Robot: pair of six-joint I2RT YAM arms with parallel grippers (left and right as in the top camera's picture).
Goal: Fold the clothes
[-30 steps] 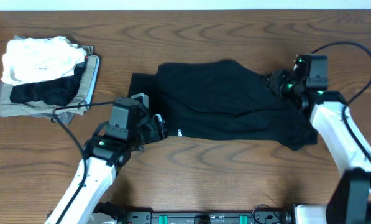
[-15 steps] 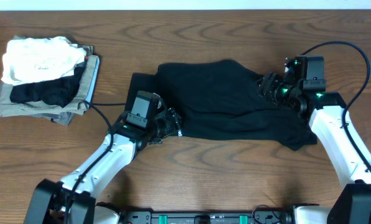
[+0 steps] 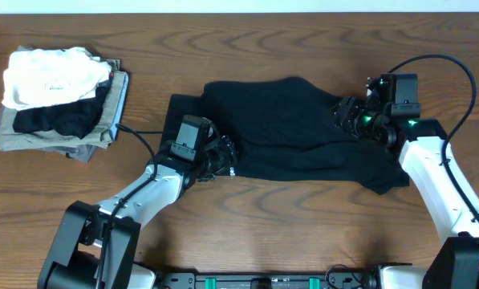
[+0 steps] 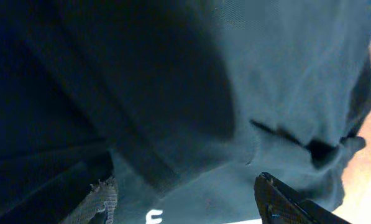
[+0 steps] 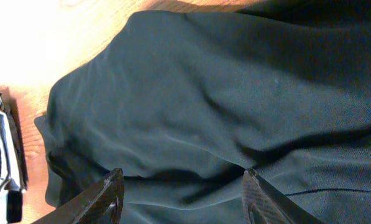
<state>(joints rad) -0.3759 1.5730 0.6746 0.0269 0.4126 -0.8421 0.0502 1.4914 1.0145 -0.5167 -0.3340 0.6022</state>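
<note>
Black T-shirt [image 3: 291,132] lies bunched (partly folded), long axis left-to-right.

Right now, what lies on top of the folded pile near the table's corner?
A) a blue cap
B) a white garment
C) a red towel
B: a white garment tops the folded pile, which sits apart from the black T-shirt lying mid-table.
</note>
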